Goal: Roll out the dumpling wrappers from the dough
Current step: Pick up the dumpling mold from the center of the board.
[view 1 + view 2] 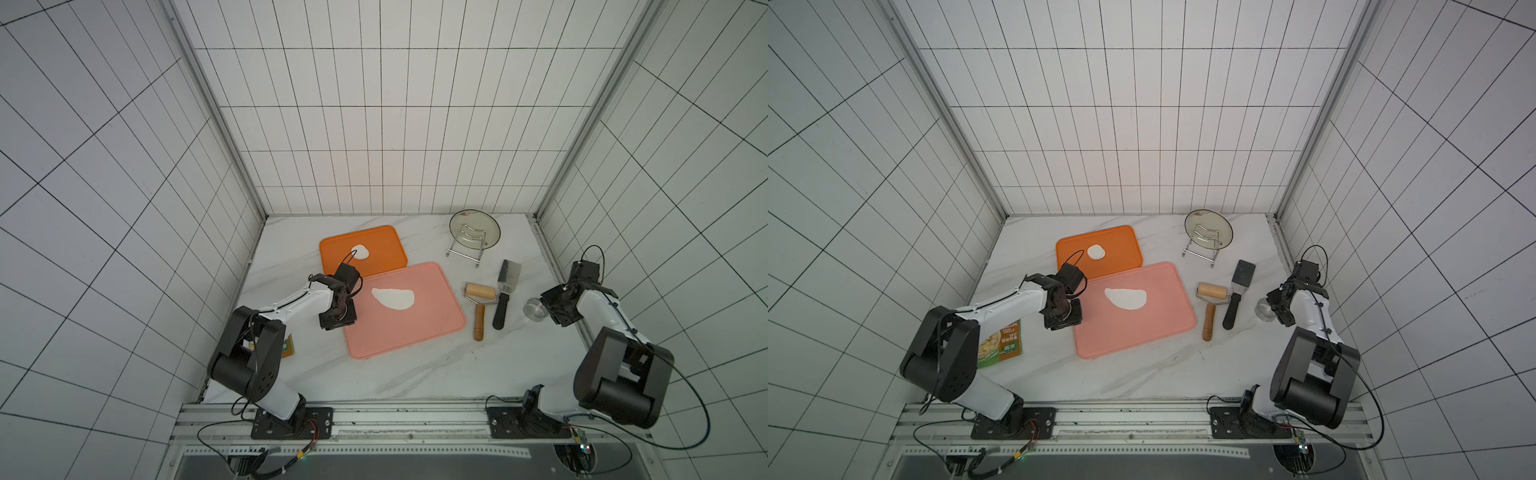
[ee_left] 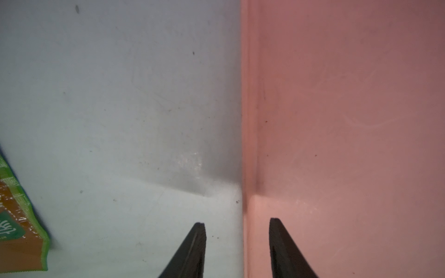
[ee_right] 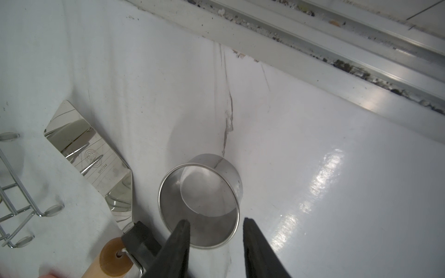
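1. The dough point(image 1: 393, 298) lies as a thin, uneven white sheet on the pink tray point(image 1: 432, 328). It sits in the tray's far half, toward the left arm's side, and shows in both top views.
2. A wrapper point(image 1: 360, 252), a small roundish white disc, lies on the orange tray point(image 1: 386, 241). That tray sits behind the pink tray's far left corner, and their edges meet.
3. The left pincer point(image 2: 237, 223) points down at the pink tray's left edge. Its fingers are spread, one over the tabletop point(image 2: 120, 120) and the other over the tray, with the rim running between them. Whether they touch the rim cannot be told.
4. A roller point(image 1: 480, 307) lies on the tabletop just right of the pink tray. A spatula point(image 1: 506, 293) lies beside it, on the side away from the tray.
5. A steel ring point(image 3: 199, 199) stands on the tabletop further right of the pink tray, past the spatula.
6. The right pincer point(image 3: 215, 220) is at the ring with its fingers apart, one over the ring's opening and the other just outside its wall. Contact cannot be told.
7. A glass lid point(image 1: 473, 229) leans in a wire rack point(image 1: 463, 251) beyond the pink tray's far right corner.
8. A packet point(image 1: 1000, 345) lies left of the pink tray's near left corner, partly under the left arm.
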Controlling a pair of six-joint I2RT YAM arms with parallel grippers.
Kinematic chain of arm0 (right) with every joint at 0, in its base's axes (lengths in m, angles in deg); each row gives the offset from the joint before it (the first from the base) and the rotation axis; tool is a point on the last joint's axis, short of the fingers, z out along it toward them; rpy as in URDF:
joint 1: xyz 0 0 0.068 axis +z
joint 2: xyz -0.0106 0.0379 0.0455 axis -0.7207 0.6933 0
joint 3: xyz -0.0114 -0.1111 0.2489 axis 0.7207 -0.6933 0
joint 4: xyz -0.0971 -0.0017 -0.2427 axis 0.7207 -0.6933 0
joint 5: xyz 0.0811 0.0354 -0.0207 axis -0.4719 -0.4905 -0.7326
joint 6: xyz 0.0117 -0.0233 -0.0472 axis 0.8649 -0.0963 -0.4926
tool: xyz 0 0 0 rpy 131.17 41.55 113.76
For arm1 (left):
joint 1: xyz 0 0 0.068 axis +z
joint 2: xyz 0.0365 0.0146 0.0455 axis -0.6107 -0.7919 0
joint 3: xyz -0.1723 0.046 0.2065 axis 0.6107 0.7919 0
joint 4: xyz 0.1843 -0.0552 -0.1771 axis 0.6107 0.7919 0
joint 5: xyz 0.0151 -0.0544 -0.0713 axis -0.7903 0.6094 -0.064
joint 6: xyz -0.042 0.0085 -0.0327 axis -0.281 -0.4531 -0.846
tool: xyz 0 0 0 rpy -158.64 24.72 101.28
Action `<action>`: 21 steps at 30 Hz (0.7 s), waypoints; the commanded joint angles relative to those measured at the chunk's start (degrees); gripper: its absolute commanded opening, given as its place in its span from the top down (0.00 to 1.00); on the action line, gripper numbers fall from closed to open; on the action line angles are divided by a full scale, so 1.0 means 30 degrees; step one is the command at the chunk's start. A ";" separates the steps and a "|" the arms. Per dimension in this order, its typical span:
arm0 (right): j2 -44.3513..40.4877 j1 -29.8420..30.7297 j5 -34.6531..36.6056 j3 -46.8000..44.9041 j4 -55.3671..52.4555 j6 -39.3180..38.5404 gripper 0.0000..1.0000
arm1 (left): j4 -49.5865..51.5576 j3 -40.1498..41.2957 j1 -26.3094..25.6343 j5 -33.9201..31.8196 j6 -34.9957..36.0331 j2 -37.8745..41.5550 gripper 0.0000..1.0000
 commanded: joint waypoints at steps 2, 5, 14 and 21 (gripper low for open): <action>0.0704 -0.0213 0.0402 -0.0470 0.0164 -0.0249 0.60 | -0.0077 -0.0249 -0.0199 -0.0294 -0.0216 -0.0350 0.57; 0.1168 -0.0228 0.0020 -0.0578 0.0434 -0.0284 0.61 | -0.0069 -0.0403 -0.0300 -0.0320 -0.0304 -0.0456 0.57; 0.1807 -0.0228 0.0140 -0.0558 0.0758 -0.0795 0.69 | -0.0079 -0.0400 -0.0708 -0.0485 -0.0712 -0.0653 0.57; 0.2296 -0.0228 0.0023 -0.0584 0.0886 -0.0860 0.77 | -0.0042 -0.0310 -0.0770 -0.0643 -0.0918 -0.0419 0.57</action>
